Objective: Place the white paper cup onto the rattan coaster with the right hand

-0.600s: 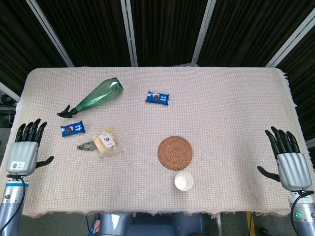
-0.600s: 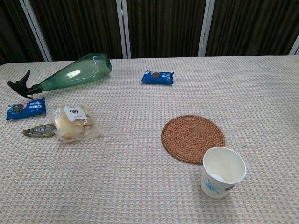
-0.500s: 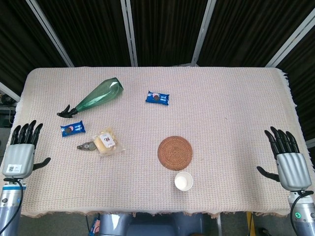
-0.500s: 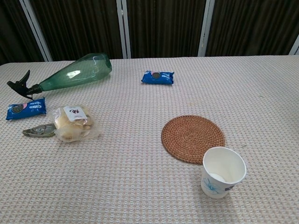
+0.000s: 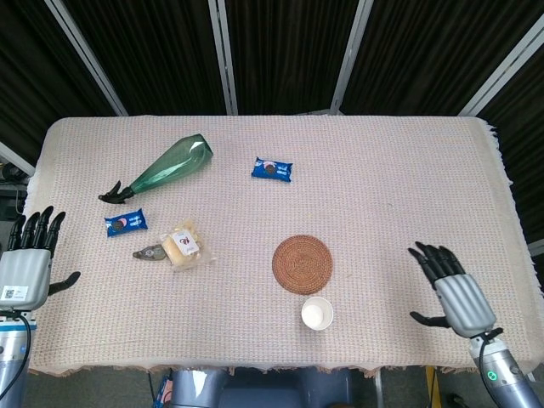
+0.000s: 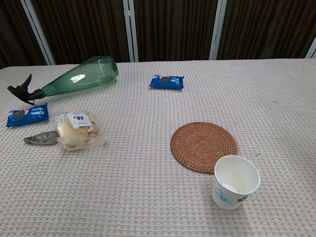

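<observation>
Moving inward: right hand (image 5: 455, 291), toward white paper cup (image 5: 317, 313).

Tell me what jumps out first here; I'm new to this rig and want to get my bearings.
Most striking is the green spray bottle lying on its side at the far left of the table. Near the front edge, the white paper cup stands upright just beside the round rattan coaster, not on it. The right hand hovers open to the cup's right, over the cloth.
</observation>
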Motion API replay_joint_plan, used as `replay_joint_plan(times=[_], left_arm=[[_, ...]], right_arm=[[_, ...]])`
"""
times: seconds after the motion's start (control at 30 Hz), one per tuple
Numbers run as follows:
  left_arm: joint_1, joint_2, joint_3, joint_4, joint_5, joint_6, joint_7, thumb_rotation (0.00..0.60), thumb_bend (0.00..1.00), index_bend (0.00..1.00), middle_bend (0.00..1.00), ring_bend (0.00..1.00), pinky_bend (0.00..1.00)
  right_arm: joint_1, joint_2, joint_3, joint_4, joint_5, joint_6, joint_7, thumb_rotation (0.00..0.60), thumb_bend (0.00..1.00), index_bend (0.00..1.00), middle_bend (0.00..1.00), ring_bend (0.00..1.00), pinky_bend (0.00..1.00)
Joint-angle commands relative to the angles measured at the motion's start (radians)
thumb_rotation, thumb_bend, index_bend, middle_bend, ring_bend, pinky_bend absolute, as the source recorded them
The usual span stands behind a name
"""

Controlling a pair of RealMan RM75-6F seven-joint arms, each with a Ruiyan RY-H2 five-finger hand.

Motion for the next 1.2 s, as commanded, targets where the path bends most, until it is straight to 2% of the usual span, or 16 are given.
replay_joint_plan(times=[0.03, 0.2, 0.4, 0.5, 0.6, 0.8, 0.97, 1.2], left_arm=[[0.002, 0.0, -0.009, -0.005, 0.003, 0.017, 0.025, 0.6, 0.0, 0.0, 0.0, 0.0, 0.0], [0.009, 0.008, -0.011, -0.032, 0.015, 0.029, 0.029, 0.6, 0.0, 0.0, 0.0, 0.0, 0.0], [0.009, 0.01, -0.018, -0.026, -0.001, 0.016, 0.03, 0.6, 0.0, 0.0, 0.0, 0.0, 0.0], [0.009, 0.011, -0.023, -0.023, -0.015, 0.008, 0.027, 0.6, 0.0, 0.0, 0.0, 0.0, 0.0], [0.011, 0.014, -0.026, -0.023, -0.017, 0.006, 0.024, 0.6, 0.0, 0.0, 0.0, 0.0, 0.0], [0.014, 0.02, -0.028, -0.025, -0.019, 0.002, 0.015, 0.6, 0.0, 0.0, 0.0, 0.0, 0.0], [0.016, 0.023, -0.028, -0.028, -0.017, -0.003, 0.01, 0.6, 0.0, 0.0, 0.0, 0.0, 0.0], [0.019, 0.03, -0.031, -0.031, -0.015, -0.005, -0.001, 0.6, 0.0, 0.0, 0.0, 0.0, 0.0]], right_arm=[[0.121, 0.033, -0.035, -0.072, -0.072, -0.185, -0.011, 0.6, 0.0, 0.0, 0.0, 0.0, 0.0], [0.209, -0.043, 0.005, -0.092, -0.03, -0.325, -0.184, 0.6, 0.0, 0.0, 0.03, 0.0, 0.0], [0.251, -0.139, 0.053, -0.085, 0.07, -0.385, -0.337, 0.6, 0.0, 0.0, 0.09, 0.02, 0.0], [0.264, -0.168, 0.054, -0.089, 0.117, -0.414, -0.399, 0.6, 0.0, 0.0, 0.12, 0.05, 0.01], [0.276, -0.202, 0.051, -0.086, 0.165, -0.438, -0.455, 0.6, 0.0, 0.01, 0.15, 0.08, 0.07], [0.294, -0.263, 0.046, -0.072, 0.236, -0.456, -0.518, 0.6, 0.0, 0.05, 0.21, 0.15, 0.18], [0.302, -0.308, 0.045, -0.072, 0.253, -0.443, -0.529, 0.6, 0.03, 0.14, 0.33, 0.27, 0.32], [0.302, -0.348, 0.036, -0.061, 0.235, -0.407, -0.533, 0.6, 0.09, 0.25, 0.4, 0.33, 0.37]])
